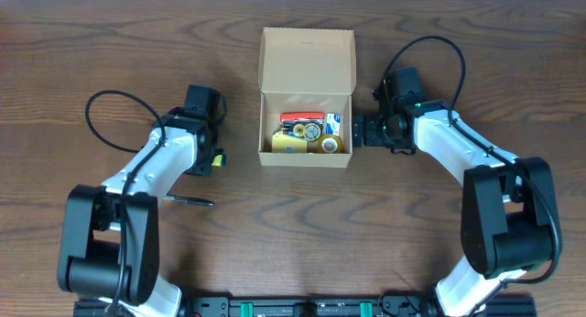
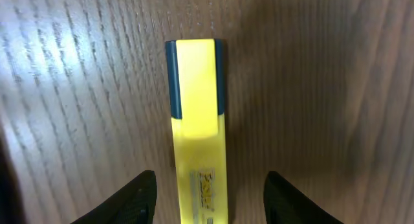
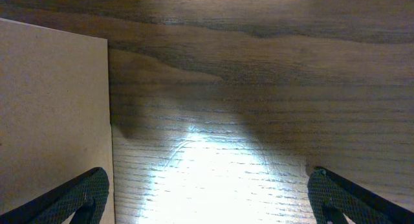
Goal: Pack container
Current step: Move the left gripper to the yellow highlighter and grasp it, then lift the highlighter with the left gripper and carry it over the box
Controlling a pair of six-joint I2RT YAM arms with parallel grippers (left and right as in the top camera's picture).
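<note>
The container (image 1: pixel 307 56) is a tan cardboard box standing open at the table's centre with its lid flap up at the back. It holds a red item, yellow tape rolls and a blue-white item. My left gripper (image 1: pixel 211 158) is left of the box, low over a yellow highlighter (image 1: pixel 218 158). In the left wrist view the highlighter (image 2: pixel 197 114) lies on the wood between my open jaws (image 2: pixel 208 198), which do not touch it. My right gripper (image 1: pixel 363 130) is open and empty beside the box's right wall. In the right wrist view that wall (image 3: pixel 52 114) is by the left finger of the jaws (image 3: pixel 207 198).
A black pen (image 1: pixel 189 201) lies on the dark wooden table (image 1: pixel 293 216) beside the left arm, near the front left. Black cables loop above both arms.
</note>
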